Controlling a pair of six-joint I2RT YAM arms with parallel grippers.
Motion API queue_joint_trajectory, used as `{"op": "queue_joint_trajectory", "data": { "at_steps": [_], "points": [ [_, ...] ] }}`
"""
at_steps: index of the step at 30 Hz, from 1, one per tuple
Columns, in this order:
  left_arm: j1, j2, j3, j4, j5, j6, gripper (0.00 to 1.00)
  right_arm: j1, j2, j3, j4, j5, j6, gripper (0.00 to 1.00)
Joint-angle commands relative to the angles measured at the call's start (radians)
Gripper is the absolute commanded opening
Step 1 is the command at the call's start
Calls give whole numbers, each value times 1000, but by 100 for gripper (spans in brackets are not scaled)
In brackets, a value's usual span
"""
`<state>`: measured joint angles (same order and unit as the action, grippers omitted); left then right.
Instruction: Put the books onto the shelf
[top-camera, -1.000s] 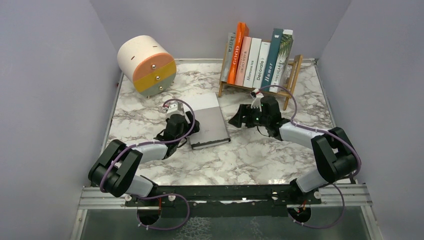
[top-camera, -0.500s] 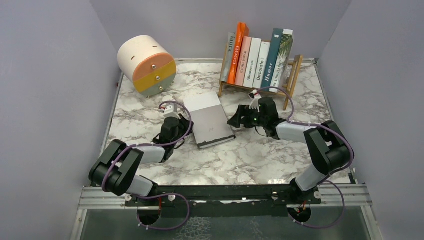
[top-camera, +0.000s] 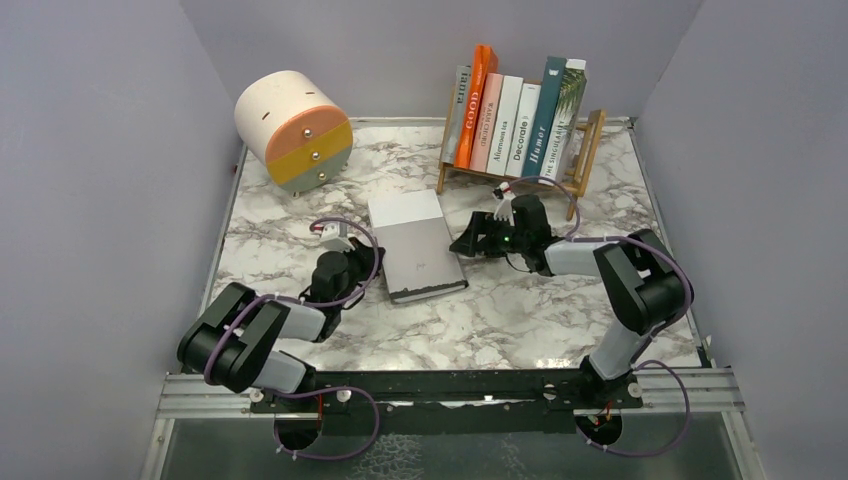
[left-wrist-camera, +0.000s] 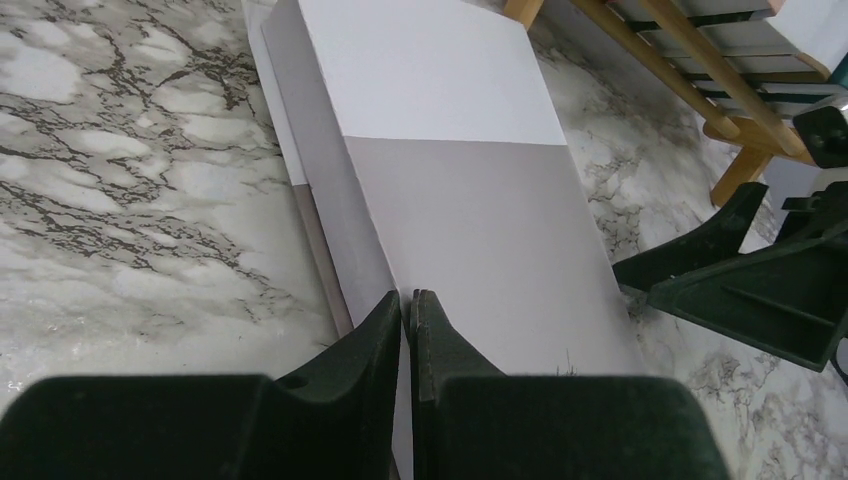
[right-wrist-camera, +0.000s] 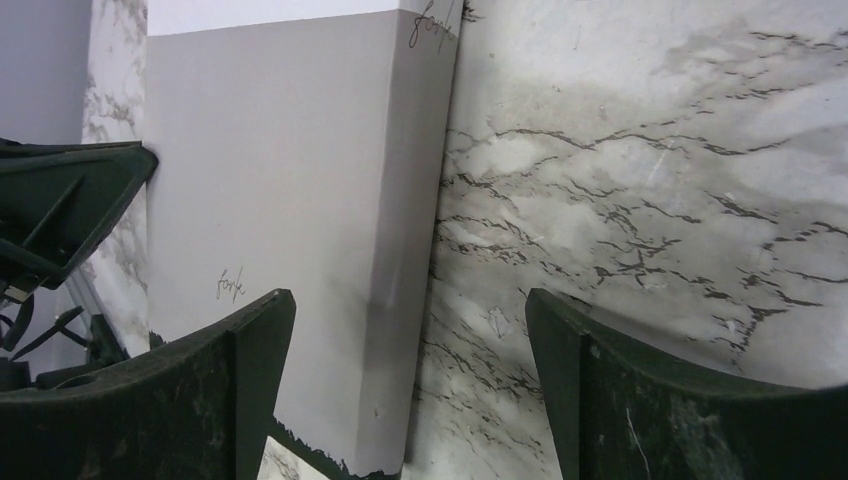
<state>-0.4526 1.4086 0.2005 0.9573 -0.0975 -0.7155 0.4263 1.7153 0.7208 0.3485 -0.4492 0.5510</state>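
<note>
Left fingers (left-wrist-camera: 395, 322) together, right fingers (top-camera: 465, 243) apart, either side of the grey book (top-camera: 417, 248) marked "fork".

We see a surface (top-camera: 560, 320) with a smooth, marble-patterned finish and a faint sheen. The flat book (top-camera: 415, 245) has a matt grey-and-white cover, paper-smooth. The shelf (top-camera: 588, 148) is pale bare wood. The left hand (left-wrist-camera: 408, 310) and right hand (right-wrist-camera: 405, 300) look like dark, matt plastic. The drum (top-camera: 280, 110) is matt, its knobs (top-camera: 316, 130) shiny metal.

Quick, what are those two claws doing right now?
Left gripper: closed, tips at the edge of the flat grey-and-white book, gripping nothing.
Right gripper: open, straddling that book's spine edge, holding nothing.
</note>
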Motion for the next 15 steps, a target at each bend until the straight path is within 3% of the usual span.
{"op": "queue_joint_trajectory", "data": {
  "at_steps": [1, 9, 12, 15],
  "points": [
    [10, 33, -46, 258, 31, 35, 0, 3, 49, 20, 120, -113, 56, 84],
    [43, 378, -101, 791, 150, -74, 0, 3, 92, -5, 232, -185, 109, 84],
    [63, 489, -51, 837, 227, -117, 0, 3, 109, -23, 288, -202, 140, 84],
    [59, 499, -39, 836, 246, -87, 0, 3, 124, -39, 329, -205, 162, 84]
  ]
}}
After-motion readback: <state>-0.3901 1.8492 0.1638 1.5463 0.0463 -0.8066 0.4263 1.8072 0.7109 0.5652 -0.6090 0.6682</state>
